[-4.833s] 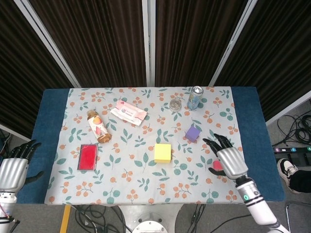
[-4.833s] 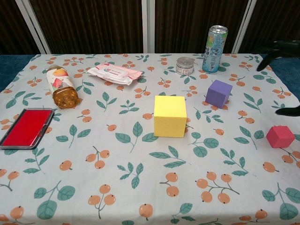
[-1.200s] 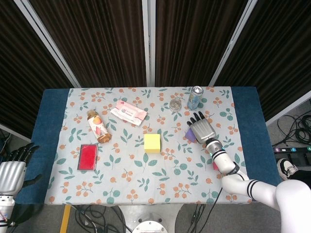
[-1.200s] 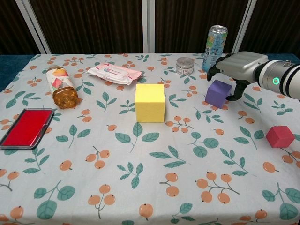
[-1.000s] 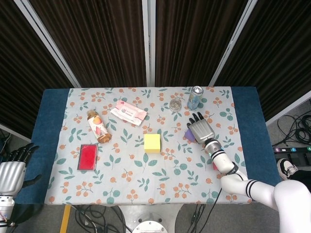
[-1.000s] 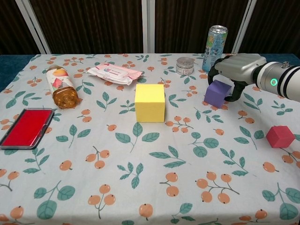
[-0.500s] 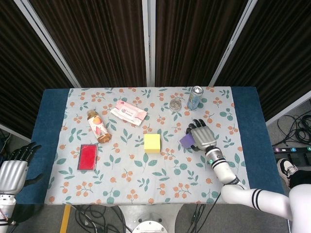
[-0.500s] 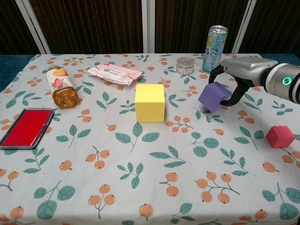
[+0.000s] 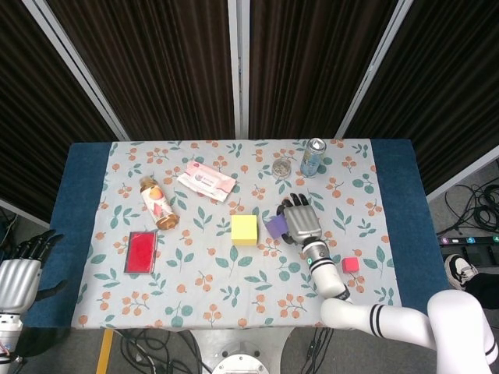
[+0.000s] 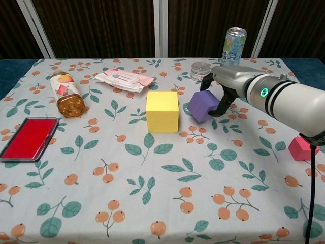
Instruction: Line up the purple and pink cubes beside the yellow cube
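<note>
The right hand [image 10: 219,90] grasps the purple cube [image 10: 203,106], tilted and seemingly just off the cloth, at 3 o'clock of the yellow cube [image 10: 162,111] and close beside it. The pink cube [image 10: 301,148] lies well apart, at the yellow cube's 4 o'clock in the chest view. The left hand [image 9: 17,273] hangs off the table, fingers apart, holding nothing. Risks: a tilted release may leave the purple cube askew; pressing in may shove the yellow cube toward 9 o'clock.
</note>
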`<state>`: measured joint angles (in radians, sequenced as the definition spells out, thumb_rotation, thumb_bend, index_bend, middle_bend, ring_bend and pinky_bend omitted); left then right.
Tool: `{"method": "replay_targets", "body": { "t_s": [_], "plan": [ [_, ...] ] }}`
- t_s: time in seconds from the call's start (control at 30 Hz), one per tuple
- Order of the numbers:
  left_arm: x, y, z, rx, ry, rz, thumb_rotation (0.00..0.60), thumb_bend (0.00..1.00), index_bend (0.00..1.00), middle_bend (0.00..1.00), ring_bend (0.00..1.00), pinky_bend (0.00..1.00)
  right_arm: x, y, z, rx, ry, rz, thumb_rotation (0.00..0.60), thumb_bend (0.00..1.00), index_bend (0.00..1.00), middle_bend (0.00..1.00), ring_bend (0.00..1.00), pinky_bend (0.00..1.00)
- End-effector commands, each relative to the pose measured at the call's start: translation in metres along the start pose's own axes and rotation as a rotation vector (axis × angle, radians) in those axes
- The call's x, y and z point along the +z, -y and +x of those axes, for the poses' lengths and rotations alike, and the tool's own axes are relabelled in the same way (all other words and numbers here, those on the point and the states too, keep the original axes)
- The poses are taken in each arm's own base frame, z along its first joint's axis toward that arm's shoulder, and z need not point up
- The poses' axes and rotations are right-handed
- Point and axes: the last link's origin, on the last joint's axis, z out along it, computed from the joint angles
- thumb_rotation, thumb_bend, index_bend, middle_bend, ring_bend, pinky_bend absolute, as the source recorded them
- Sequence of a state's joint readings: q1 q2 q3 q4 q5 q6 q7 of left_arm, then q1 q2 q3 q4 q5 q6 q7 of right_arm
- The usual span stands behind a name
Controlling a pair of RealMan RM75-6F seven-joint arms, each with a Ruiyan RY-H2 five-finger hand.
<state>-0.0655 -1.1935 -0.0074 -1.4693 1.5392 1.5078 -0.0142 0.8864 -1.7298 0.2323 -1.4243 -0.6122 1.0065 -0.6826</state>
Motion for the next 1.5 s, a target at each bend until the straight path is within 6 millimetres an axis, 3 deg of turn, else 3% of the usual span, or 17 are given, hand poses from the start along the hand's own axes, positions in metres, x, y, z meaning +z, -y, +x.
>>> {"method": "replay_targets", "body": {
  "t_s": [0.03, 0.43, 0.77, 1.0, 1.37, 1.5],
  "plan": [
    [0.000, 0.000, 0.000, -0.002, -0.001, -0.001, 0.600, 0.00, 0.22, 0.24, 0.18, 0.23, 0.003, 0.007, 0.000, 0.001, 0.000, -0.008, 0.600, 0.20, 0.46, 0.18, 0.00, 0.00],
    [0.001, 0.001, -0.002, -0.004, 0.001, -0.003, 0.600, 0.00, 0.22, 0.24, 0.18, 0.23, 0.004, 0.018, -0.007, -0.001, 0.018, -0.017, 0.600, 0.19, 0.42, 0.18, 0.00, 0.00],
    [0.002, 0.002, -0.003, -0.004, 0.002, -0.002, 0.600, 0.00, 0.22, 0.24, 0.18, 0.23, 0.003, 0.024, -0.010, 0.004, 0.035, -0.006, 0.600, 0.17, 0.26, 0.18, 0.00, 0.00],
    [0.002, 0.003, -0.003, -0.005, 0.003, -0.002, 0.600, 0.00, 0.22, 0.24, 0.18, 0.23, 0.001, 0.024, -0.010, 0.009, 0.040, 0.004, 0.600, 0.11, 0.18, 0.16, 0.00, 0.00],
    [-0.002, 0.005, -0.003, 0.000, 0.009, 0.012, 0.600, 0.00, 0.22, 0.24, 0.18, 0.23, -0.003, -0.021, 0.024, -0.002, -0.017, -0.034, 0.600, 0.09, 0.17, 0.13, 0.00, 0.00],
    [-0.002, 0.003, -0.002, 0.003, 0.007, 0.008, 0.600, 0.00, 0.22, 0.24, 0.18, 0.23, 0.007, -0.022, 0.025, -0.009, -0.012, -0.042, 0.600, 0.09, 0.17, 0.12, 0.00, 0.00]
  ]
}}
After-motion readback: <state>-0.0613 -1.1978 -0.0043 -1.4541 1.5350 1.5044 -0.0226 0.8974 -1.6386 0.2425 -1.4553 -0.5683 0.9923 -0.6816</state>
